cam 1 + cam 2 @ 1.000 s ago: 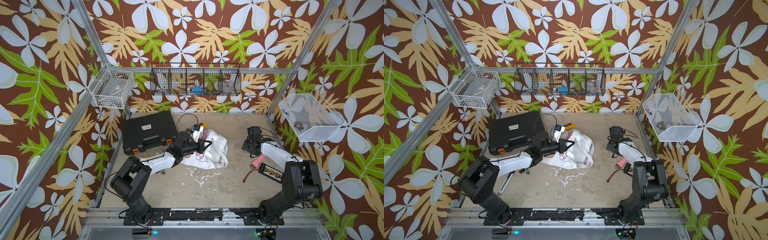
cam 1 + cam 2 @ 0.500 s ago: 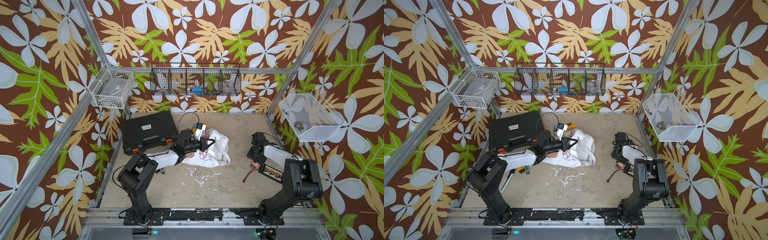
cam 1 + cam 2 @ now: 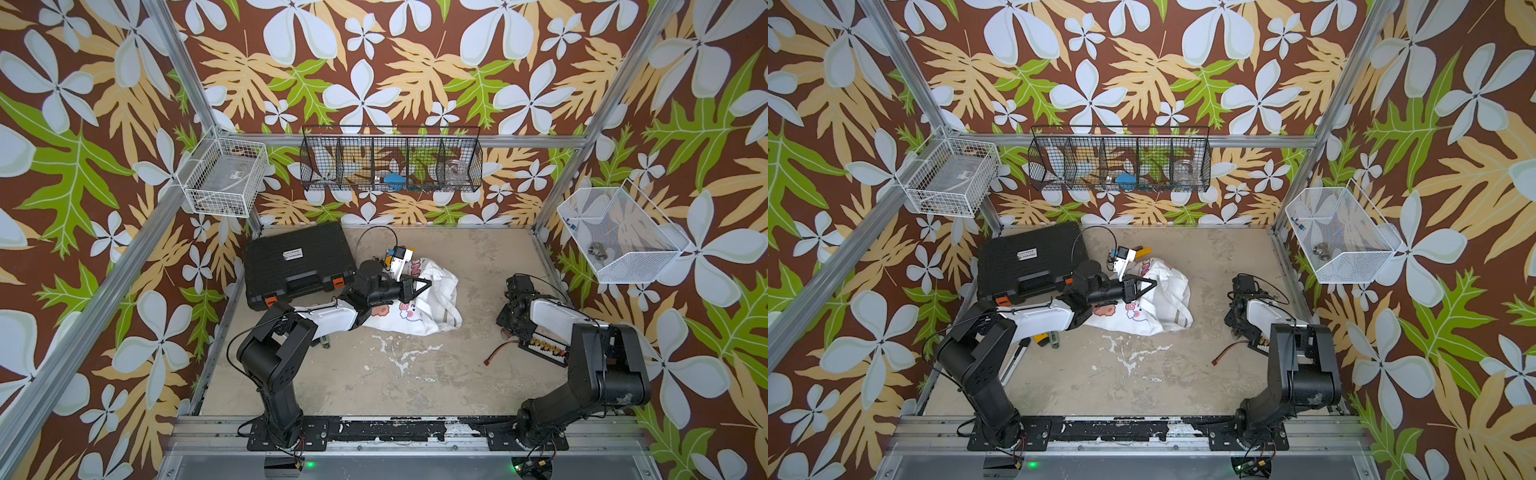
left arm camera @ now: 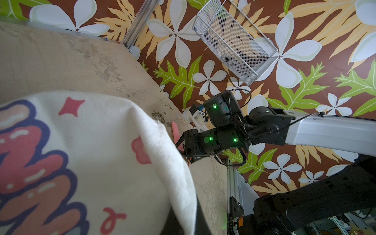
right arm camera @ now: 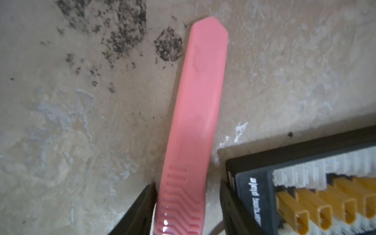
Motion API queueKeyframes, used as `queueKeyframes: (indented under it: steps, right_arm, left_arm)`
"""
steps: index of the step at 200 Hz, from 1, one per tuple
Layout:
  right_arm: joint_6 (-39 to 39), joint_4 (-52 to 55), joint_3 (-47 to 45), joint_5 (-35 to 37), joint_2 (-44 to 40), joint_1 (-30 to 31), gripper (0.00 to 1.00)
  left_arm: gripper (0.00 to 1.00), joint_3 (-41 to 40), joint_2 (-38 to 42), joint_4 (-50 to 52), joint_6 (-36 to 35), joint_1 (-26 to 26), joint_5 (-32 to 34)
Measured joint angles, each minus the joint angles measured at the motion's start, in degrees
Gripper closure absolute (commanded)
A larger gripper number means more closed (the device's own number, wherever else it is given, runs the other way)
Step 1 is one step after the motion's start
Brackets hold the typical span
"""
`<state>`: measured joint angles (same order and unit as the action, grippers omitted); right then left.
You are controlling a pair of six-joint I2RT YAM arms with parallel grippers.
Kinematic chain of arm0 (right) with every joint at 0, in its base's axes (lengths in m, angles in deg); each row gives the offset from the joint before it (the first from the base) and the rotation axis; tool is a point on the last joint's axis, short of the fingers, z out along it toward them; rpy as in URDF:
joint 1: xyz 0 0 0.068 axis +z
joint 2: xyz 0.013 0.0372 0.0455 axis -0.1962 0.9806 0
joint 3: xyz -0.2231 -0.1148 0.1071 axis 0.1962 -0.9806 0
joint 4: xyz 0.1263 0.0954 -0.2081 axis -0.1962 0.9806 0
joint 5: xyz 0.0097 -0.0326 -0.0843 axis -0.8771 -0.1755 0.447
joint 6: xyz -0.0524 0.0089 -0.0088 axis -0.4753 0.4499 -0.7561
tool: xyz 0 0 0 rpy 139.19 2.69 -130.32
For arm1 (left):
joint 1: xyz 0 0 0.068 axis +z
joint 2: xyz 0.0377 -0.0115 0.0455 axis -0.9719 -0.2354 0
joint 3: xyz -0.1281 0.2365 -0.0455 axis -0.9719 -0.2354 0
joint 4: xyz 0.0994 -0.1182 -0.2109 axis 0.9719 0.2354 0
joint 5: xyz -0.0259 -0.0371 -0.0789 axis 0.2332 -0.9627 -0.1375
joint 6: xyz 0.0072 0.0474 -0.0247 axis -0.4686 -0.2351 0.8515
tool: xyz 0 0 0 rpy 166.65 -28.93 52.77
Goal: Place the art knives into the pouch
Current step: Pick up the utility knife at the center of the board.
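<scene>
The pouch [image 3: 436, 303] lies crumpled with its inside hidden, the black tool case [image 3: 297, 264] beside it is closed, and the white mesh basket [image 3: 623, 245] on the wall holds a few small metal pieces. The left gripper [image 3: 417, 286] is closed on a fold of the pouch's cloth, which shows between its fingers. The right gripper [image 5: 187, 186] stands partly open astride the ribbed end of the art knife [image 5: 199, 97] — flat on the table between the fingers, close against one, a gap from the other — with a black connector tray [image 5: 305, 183] just outside, cut off.
</scene>
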<state>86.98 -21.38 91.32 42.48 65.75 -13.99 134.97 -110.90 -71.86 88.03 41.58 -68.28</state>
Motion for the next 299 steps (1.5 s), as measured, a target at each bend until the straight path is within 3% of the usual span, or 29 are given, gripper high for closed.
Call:
queueKeyframes:
  steps: [44,82,125,181,241,299]
  right_arm:
    - [-0.2,-3.1,-0.5,-1.3,0.5,0.0,0.65]
    - [-1.1,-4.4,-1.7,-2.4,-1.1,-0.2,0.73]
    - [-2.8,-3.5,-2.4,-5.3,-4.2,0.2,0.74]
    - [-7.7,0.7,-0.9,-5.9,-14.9,3.2,0.73]
    - [-13.3,9.0,3.7,-9.9,-21.2,13.8,0.71]
    - [-16.5,14.4,9.0,-13.6,-18.8,23.3,0.70]
  left_arm:
    - [1.00,-0.3,0.5,-0.1,0.0,0.0,0.0]
    - [1.00,-0.2,0.5,0.0,0.0,0.0,0.0]
    - [1.00,0.9,0.0,1.4,-1.3,0.0,-0.2]
    - [1.00,4.3,-1.5,6.5,-4.8,0.1,-0.7]
    - [1.00,8.3,-2.4,13.9,-11.2,0.3,-2.4]
    - [1.00,8.7,-1.2,21.0,-17.6,0.3,-2.7]
